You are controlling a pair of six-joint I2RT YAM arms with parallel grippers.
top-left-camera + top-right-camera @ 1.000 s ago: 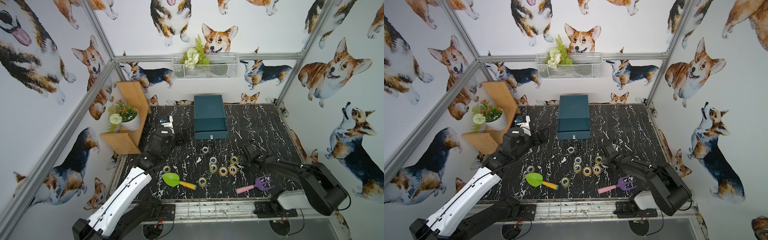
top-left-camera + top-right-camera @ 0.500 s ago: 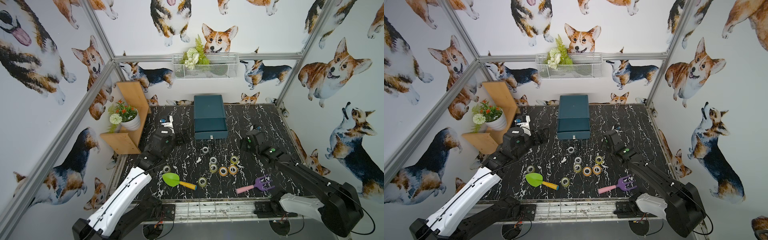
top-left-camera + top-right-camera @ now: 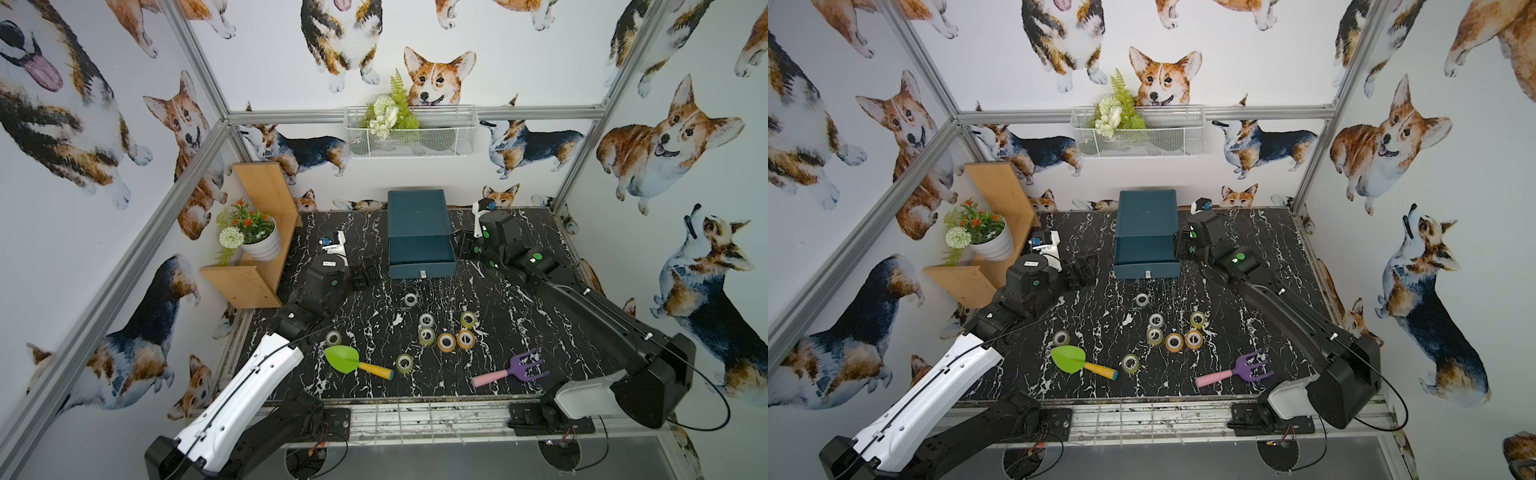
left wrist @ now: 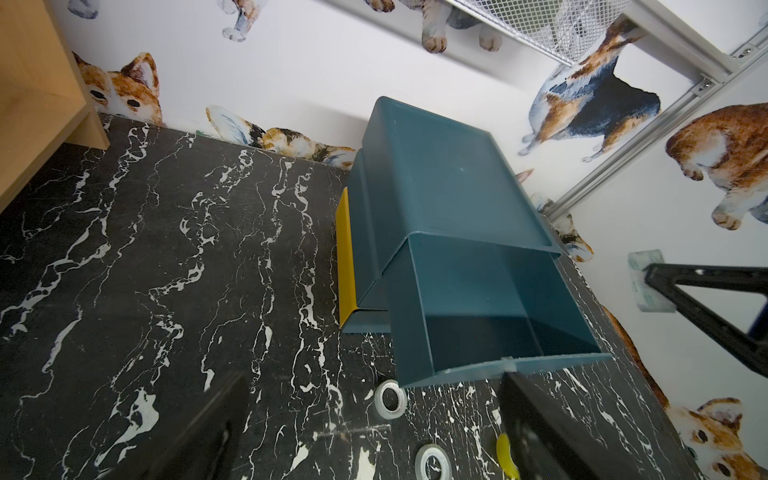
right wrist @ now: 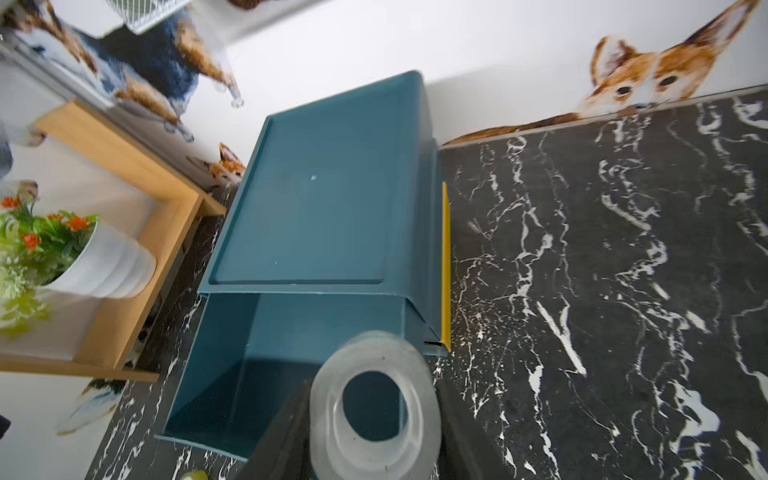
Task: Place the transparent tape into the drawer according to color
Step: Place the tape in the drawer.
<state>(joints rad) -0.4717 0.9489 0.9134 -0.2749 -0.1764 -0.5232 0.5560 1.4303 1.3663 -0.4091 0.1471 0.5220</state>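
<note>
Tape roll, the clear one, is pinched in the right claw. It's in the lower middle of the right wrist frame, hanging by the open drawer's right edge, mid-frame in both top views. My guess is it's lined up for a drop inside. Left claw sits spread wide and empty left of the drawer, probably just keeping clear. Other rolls lie on the table below centre.

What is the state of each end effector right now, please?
Left end effector: open, holding nothing.
Right end effector: closed on a clear tape roll.
</note>
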